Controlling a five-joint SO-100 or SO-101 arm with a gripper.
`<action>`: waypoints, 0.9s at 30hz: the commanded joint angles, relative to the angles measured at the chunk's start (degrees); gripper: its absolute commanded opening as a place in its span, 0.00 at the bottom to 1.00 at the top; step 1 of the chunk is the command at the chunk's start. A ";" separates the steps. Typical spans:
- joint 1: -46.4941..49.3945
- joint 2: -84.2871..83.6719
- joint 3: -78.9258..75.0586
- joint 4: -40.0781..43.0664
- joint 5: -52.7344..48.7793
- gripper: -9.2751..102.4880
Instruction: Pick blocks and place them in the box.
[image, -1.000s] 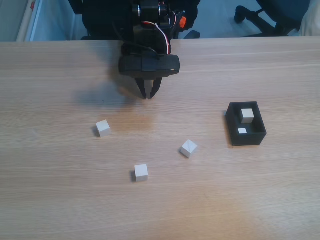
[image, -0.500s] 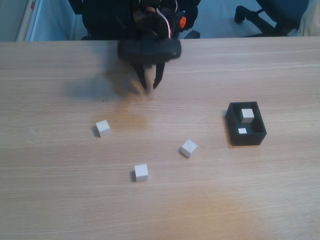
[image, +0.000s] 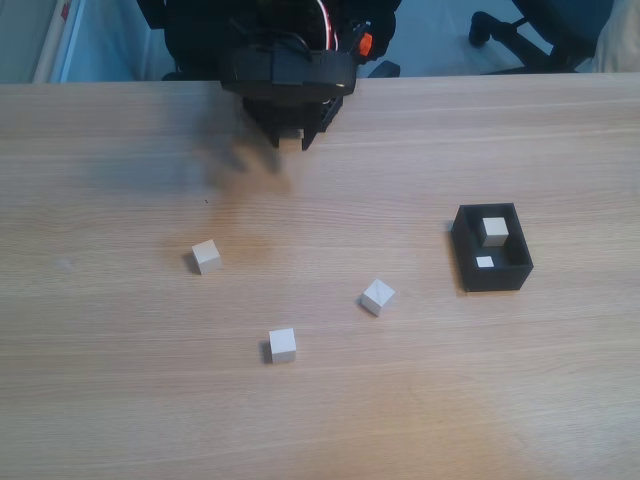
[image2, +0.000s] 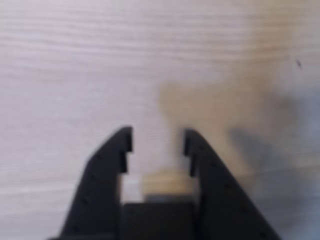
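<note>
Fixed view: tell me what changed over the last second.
The tool rose and opened; a second ago its fingers were together. It took hold of nothing. The three loose blocks, the box and its two blocks stayed put.

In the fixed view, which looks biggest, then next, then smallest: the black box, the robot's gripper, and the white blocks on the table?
1. Gripper with its black body: looks largest, though it may sit nearer the camera.
2. Box.
3. The three loose blocks: smallest, and all look alike, so no order among them.
</note>
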 joint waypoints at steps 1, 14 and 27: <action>2.81 -4.13 -3.87 -4.83 -2.55 0.19; 12.13 -19.25 -5.98 -24.52 -6.50 0.25; 23.03 -37.79 -7.47 -41.75 -26.72 0.26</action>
